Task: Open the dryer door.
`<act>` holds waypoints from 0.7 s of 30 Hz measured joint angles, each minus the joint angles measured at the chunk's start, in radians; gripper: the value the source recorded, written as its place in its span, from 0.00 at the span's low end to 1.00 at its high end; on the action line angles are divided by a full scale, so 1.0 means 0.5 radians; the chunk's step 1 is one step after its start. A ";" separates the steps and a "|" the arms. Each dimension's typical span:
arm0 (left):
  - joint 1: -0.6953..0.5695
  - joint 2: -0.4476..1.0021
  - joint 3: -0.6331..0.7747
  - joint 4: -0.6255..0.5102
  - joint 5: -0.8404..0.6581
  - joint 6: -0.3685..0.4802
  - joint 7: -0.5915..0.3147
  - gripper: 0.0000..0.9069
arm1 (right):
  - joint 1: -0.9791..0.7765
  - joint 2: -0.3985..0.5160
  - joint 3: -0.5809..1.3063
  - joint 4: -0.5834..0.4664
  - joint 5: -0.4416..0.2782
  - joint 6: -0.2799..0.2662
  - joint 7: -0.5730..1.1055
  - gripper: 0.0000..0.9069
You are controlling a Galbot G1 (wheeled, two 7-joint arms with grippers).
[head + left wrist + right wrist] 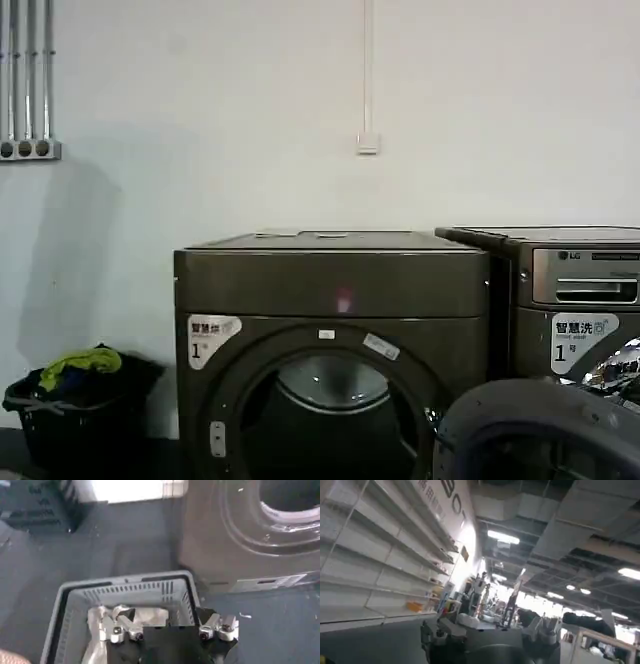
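Boxy bronze-grey dryer (330,290) centre frame; its round grey-rimmed dark-glass door (545,430) swung open, lower right. Left gripper (170,630) jaws wide apart, empty, above grey slotted basket (125,592). Right gripper: cannot tell.

Dark laundry basket (75,425), grey crate (125,592)

Our left gripper (169,630) sits at the lower middle of its wrist view, fingers (116,628) spread wide apart.
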 joint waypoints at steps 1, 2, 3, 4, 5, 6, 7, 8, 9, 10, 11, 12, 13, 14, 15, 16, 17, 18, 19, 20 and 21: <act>-0.001 0.030 0.010 0.000 -0.071 0.000 -0.036 1.00 | 0.006 0.000 -0.010 -0.003 -0.006 0.003 0.000 1.00; -0.001 0.065 0.021 -0.004 -0.155 0.000 -0.069 1.00 | 0.012 0.000 -0.018 -0.008 -0.010 0.005 0.000 1.00; -0.004 0.097 0.033 -0.012 -0.230 0.000 -0.117 1.00 | 0.018 -0.001 -0.026 -0.014 -0.012 0.009 0.000 1.00; -0.010 0.129 0.048 -0.019 -0.315 0.000 -0.177 1.00 | 0.020 -0.002 -0.030 -0.019 -0.013 0.010 -0.002 1.00; -0.012 0.156 0.062 -0.027 -0.385 0.000 -0.232 1.00 | 0.022 -0.006 -0.030 -0.027 -0.017 0.013 -0.006 1.00; -0.015 0.183 0.078 -0.032 -0.436 0.000 -0.256 1.00 | 0.022 -0.012 -0.029 -0.035 -0.022 0.014 -0.009 1.00; -0.020 0.213 0.095 -0.036 -0.484 0.000 -0.274 1.00 | 0.023 -0.019 -0.026 -0.045 -0.028 0.017 -0.012 1.00; -0.024 0.240 0.113 -0.040 -0.520 0.000 -0.290 1.00 | 0.022 -0.027 -0.021 -0.056 -0.038 0.023 -0.017 1.00; -0.031 0.269 0.134 -0.045 -0.554 0.000 -0.299 1.00 | 0.022 -0.035 -0.014 -0.070 -0.049 0.034 -0.020 1.00; -0.034 0.294 0.152 -0.048 -0.581 0.000 -0.307 1.00 | 0.021 -0.043 -0.008 -0.084 -0.055 0.040 -0.022 1.00; -0.035 0.323 0.177 -0.049 -0.594 0.000 -0.315 1.00 | 0.020 -0.048 -0.005 -0.094 -0.056 0.041 -0.024 1.00; -0.036 0.344 0.200 -0.049 -0.600 0.000 -0.320 1.00 | 0.020 -0.053 -0.004 -0.105 -0.057 0.042 -0.024 1.00; -0.036 0.359 0.219 -0.053 -0.608 0.000 -0.325 1.00 | 0.020 -0.055 -0.003 -0.114 -0.058 0.042 -0.024 1.00; -0.035 0.371 0.242 -0.057 -0.616 0.000 -0.337 1.00 | 0.021 -0.057 -0.004 -0.122 -0.060 0.042 -0.024 1.00; -0.035 0.381 0.263 -0.059 -0.626 0.000 -0.342 1.00 | 0.024 -0.058 -0.006 -0.129 -0.061 0.044 -0.025 1.00; -0.039 0.394 0.283 -0.065 -0.632 0.000 -0.343 1.00 | 0.029 -0.059 -0.009 -0.137 -0.061 0.046 -0.025 1.00; -0.044 0.407 0.304 -0.066 -0.623 0.000 -0.342 1.00 | 0.034 -0.060 -0.013 -0.145 -0.063 0.048 -0.027 1.00; -0.047 0.412 0.322 -0.062 -0.613 0.000 -0.336 1.00 | 0.038 -0.060 -0.013 -0.155 -0.065 0.051 -0.031 1.00; -0.047 0.411 0.337 -0.057 -0.598 0.000 -0.327 1.00 | 0.038 -0.062 -0.013 -0.164 -0.066 0.053 -0.033 1.00; -0.047 0.404 0.342 -0.045 -0.593 0.000 -0.323 1.00 | 0.039 -0.065 -0.013 -0.170 -0.068 0.055 -0.034 1.00; -0.047 0.397 0.347 -0.036 -0.587 0.000 -0.319 1.00 | 0.039 -0.070 -0.012 -0.174 -0.071 0.056 -0.035 1.00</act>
